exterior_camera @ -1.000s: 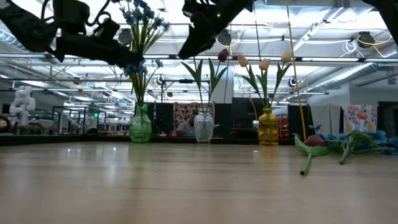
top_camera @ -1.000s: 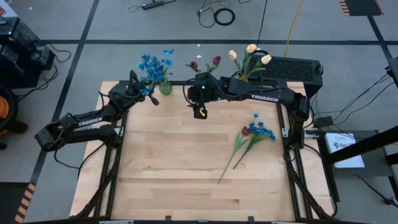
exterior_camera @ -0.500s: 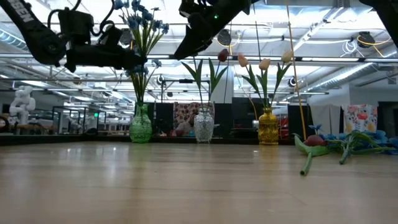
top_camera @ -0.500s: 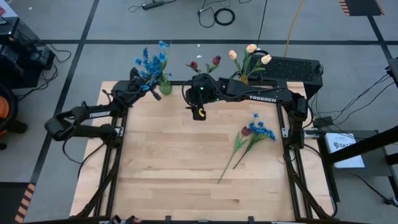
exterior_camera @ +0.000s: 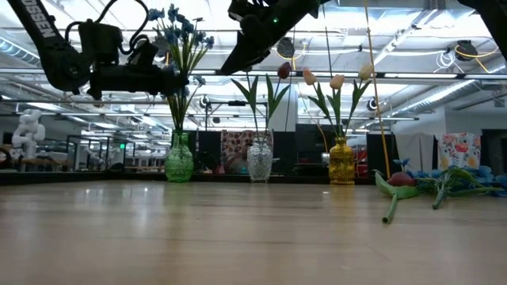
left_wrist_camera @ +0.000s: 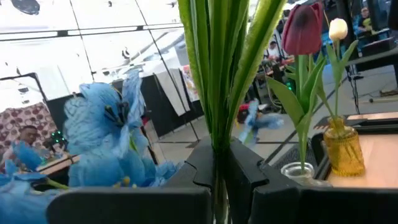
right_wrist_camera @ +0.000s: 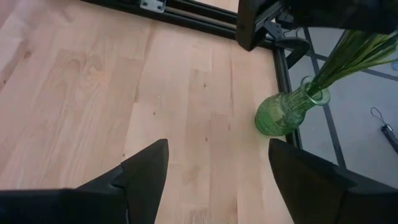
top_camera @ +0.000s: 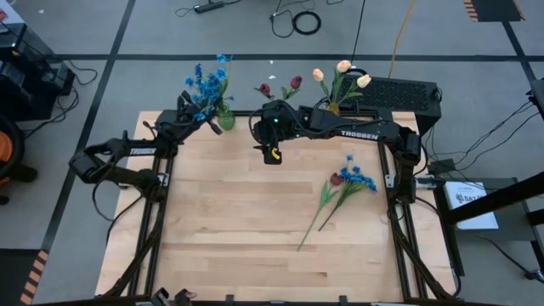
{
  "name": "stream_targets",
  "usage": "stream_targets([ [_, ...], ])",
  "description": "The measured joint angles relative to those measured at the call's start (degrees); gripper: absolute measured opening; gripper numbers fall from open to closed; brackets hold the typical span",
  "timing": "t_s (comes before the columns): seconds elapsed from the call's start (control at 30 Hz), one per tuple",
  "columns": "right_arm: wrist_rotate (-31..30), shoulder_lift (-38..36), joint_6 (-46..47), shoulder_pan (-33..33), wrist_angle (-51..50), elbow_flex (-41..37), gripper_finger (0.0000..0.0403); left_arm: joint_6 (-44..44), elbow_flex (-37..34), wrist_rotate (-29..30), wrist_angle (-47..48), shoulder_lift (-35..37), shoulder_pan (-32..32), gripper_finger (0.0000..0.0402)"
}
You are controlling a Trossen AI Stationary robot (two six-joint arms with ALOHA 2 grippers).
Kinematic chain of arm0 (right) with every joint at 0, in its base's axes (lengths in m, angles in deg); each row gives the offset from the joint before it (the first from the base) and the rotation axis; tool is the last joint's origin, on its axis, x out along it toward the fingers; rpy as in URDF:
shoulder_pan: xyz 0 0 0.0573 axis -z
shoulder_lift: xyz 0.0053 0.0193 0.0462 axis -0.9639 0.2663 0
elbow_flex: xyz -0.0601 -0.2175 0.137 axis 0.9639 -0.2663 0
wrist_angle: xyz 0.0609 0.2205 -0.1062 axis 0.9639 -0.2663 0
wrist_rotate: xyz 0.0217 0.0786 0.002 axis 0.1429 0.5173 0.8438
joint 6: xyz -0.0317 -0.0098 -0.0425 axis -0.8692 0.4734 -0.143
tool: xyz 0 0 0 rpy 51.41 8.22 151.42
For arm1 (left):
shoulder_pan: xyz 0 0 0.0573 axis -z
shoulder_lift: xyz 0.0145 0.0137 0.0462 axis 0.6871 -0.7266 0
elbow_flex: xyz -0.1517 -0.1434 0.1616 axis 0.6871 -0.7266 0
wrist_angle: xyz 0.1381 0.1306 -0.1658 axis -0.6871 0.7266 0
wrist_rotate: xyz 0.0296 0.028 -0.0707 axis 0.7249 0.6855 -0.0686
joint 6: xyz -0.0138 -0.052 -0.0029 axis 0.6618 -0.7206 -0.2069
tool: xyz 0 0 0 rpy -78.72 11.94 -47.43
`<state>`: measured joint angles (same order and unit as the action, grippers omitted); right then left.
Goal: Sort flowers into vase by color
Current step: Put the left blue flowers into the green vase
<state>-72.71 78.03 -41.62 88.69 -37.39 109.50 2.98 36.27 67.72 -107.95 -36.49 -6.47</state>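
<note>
A bunch of blue flowers (top_camera: 206, 83) stands over the green vase (exterior_camera: 179, 158) at the table's far left, and my left gripper (top_camera: 211, 121) is shut on its stems. Dark red tulips (top_camera: 293, 83) stand in the clear vase (exterior_camera: 260, 161). Cream tulips (top_camera: 342, 68) stand in the yellow vase (exterior_camera: 341, 162). A red tulip and a blue bunch (top_camera: 344, 183) lie flat on the table at the right. My right gripper (top_camera: 272, 155) hovers open above the far middle of the table, holding nothing. My left gripper pinches the bundle of green stems (left_wrist_camera: 217, 146) between its two fingers, below the blossoms and above the vase. The fingers come about level from the table's left side and lie across the stems. The stems stand nearly upright, their lower ends inside the green vase's mouth (right_wrist_camera: 316, 94).
The three vases stand in a row along the far edge. A black box (top_camera: 399, 93) sits behind the far right corner. Bare wood (top_camera: 238, 229) stretches over the middle and near part of the table.
My left gripper, still shut on the blue bunch, has shifted a little toward the far edge and sunk slightly. It has tipped only slightly and is still about level. The blossoms have swung a little toward the far left.
</note>
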Motion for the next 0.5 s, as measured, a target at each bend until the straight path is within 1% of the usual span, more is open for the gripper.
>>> stream_targets([
  [0.33, 0.0, 0.0, 0.0, 0.0, 0.1, 0.0, 0.0270, 0.1, 0.0, -0.1, -1.3, -1.4, -0.8, 0.0017],
  [0.5, 0.0, 0.0, 0.0, 0.0, 0.7, 0.0, 0.0270, -2.7, 0.0, -3.8, -1.1, -1.4, -1.7, 0.0017],
])
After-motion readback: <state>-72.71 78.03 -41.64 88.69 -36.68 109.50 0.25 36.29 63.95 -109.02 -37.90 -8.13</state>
